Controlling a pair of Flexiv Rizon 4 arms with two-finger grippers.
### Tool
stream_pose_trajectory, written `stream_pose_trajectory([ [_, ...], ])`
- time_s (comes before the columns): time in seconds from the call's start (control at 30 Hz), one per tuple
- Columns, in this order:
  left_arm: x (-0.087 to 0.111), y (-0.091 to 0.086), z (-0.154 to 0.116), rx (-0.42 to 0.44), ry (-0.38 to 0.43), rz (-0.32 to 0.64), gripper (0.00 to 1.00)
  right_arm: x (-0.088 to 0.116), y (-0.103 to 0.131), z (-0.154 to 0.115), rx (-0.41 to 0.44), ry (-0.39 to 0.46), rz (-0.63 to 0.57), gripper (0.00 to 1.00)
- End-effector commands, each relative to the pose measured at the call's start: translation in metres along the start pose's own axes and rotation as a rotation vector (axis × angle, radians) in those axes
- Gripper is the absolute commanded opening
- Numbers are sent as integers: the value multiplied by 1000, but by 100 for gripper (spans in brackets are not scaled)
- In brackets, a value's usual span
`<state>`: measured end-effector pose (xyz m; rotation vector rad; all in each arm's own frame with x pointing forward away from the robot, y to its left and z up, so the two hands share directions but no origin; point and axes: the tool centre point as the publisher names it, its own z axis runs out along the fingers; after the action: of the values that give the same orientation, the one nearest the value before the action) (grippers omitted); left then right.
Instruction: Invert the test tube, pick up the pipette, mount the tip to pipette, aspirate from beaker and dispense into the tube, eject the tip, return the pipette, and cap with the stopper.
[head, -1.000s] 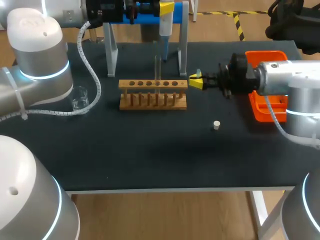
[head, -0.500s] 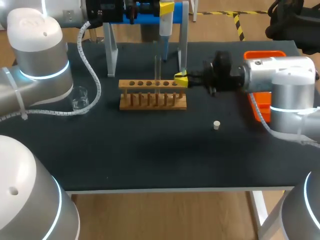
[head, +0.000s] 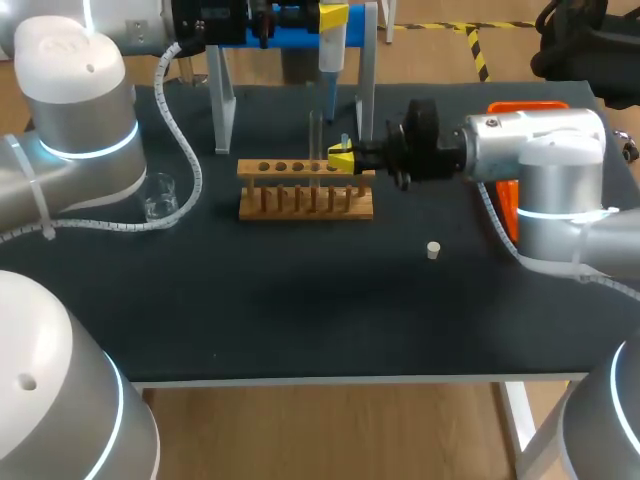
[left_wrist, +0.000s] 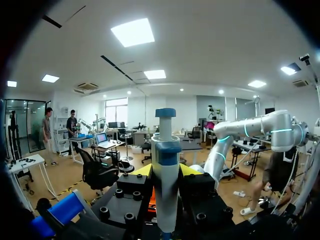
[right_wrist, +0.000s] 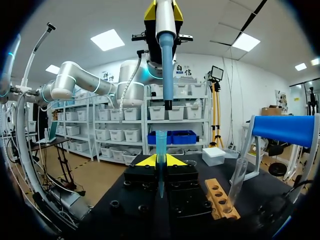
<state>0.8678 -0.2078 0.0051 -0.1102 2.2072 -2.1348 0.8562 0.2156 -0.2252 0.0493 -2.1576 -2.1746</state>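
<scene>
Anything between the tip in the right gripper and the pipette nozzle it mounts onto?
Nothing visible does. The pipette tip in the right gripper faces the nozzle of the pipette with only open air between; the test tube stands off to one side.

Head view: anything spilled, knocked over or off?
Nothing stands out. The test tube stands in the rack, the beaker is upright with no spill, the stopper lies by itself, and the right gripper holds the tip under the pipette.
</scene>
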Motion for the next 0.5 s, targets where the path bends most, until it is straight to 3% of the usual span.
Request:
stream_pose_trajectory([
  [0.03,0,0,0,4,-1,1,0,-5,-2,6,-1,5,1,0],
  [0.5,0,0,0,4,-1,1,0,-7,-1,18,8,21,0,0],
])
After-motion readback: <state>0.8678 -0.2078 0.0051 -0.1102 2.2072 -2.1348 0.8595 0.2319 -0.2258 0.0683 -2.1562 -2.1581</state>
